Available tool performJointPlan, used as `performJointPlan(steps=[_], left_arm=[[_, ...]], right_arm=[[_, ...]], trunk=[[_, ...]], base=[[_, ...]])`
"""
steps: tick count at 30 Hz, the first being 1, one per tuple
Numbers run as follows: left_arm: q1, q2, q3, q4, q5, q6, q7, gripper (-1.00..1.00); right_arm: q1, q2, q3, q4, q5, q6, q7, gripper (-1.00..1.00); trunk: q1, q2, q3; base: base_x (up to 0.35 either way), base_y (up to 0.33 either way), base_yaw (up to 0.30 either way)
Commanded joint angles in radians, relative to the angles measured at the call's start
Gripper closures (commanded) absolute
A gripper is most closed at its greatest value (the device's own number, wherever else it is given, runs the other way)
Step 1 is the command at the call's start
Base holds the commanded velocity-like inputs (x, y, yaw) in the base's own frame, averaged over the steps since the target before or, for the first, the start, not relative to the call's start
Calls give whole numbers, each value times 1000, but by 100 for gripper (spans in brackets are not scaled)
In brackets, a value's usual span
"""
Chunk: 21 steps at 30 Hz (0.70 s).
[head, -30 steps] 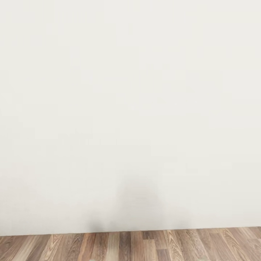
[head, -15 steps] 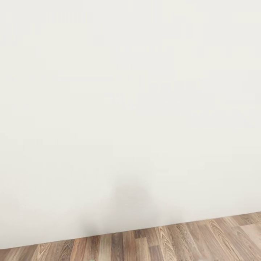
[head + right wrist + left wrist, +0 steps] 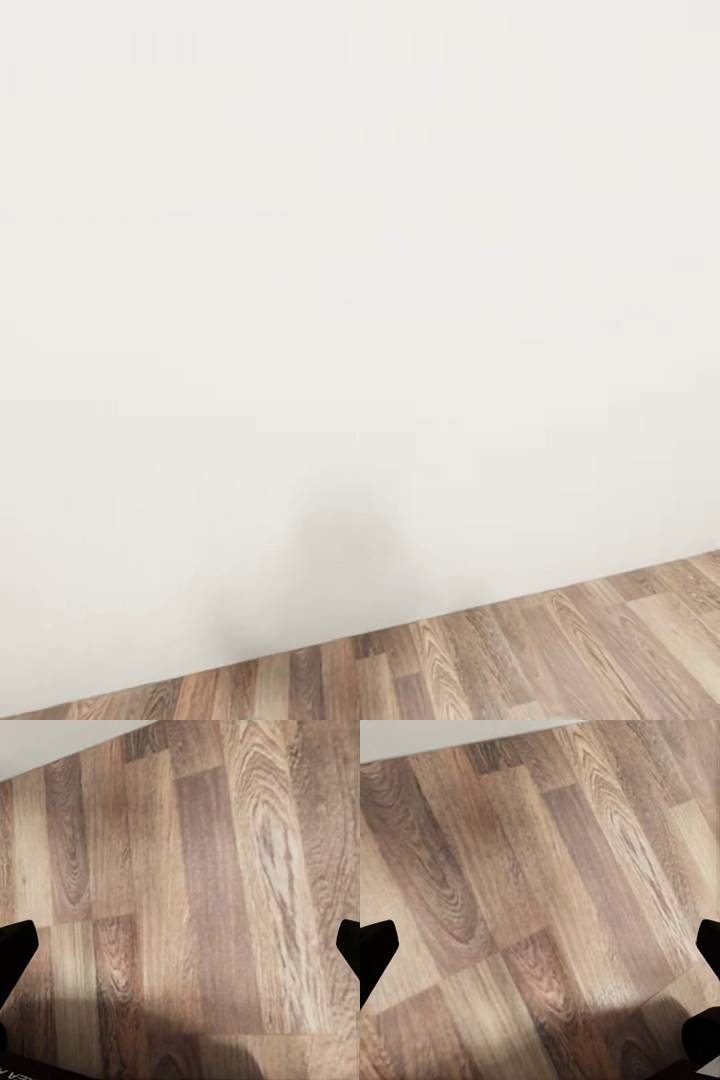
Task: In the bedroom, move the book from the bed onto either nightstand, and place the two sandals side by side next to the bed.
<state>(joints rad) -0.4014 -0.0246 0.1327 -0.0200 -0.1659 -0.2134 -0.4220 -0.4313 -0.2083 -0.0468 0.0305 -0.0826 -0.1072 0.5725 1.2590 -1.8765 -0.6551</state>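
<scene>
Both your grippers hang with jaws spread wide, nothing between them.

Your left gripper (image 3: 540, 945) and right gripper (image 3: 180, 945) point down at the wood-plank floor (image 3: 560, 650), near the foot of the white wall (image 3: 360, 300). You face that wall at close range; a faint grey shadow lies low on it.

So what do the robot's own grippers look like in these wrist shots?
Little of them shows. The left gripper appears as two plain matt-black fingertips with blunt, angled ends, over the brown wood-plank floor. The right gripper has the same black fingertips. No cables are visible, and no markings on the fingertips.
</scene>
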Motion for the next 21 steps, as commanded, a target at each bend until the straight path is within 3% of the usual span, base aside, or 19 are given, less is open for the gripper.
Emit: performJointPlan(steps=[1, 11, 21], left_arm=[[-1, 0, 8, 1, -10, -4, -1, -100], [-1, 0, 8, 0, -10, -4, -1, -100], [-1, -1, 8, 0, -10, -4, -1, -100]], right_arm=[[-1, 0, -4, 3, -6, -2, 5, -100], [-1, 0, -4, 3, -6, -2, 5, -100], [-1, 0, -4, 3, -6, -2, 5, -100]], trunk=[[0, 0, -1], [0, 0, 0], [0, 0, 0]], base=[[0, 0, -46], [0, 0, -37], [0, 0, -164]])
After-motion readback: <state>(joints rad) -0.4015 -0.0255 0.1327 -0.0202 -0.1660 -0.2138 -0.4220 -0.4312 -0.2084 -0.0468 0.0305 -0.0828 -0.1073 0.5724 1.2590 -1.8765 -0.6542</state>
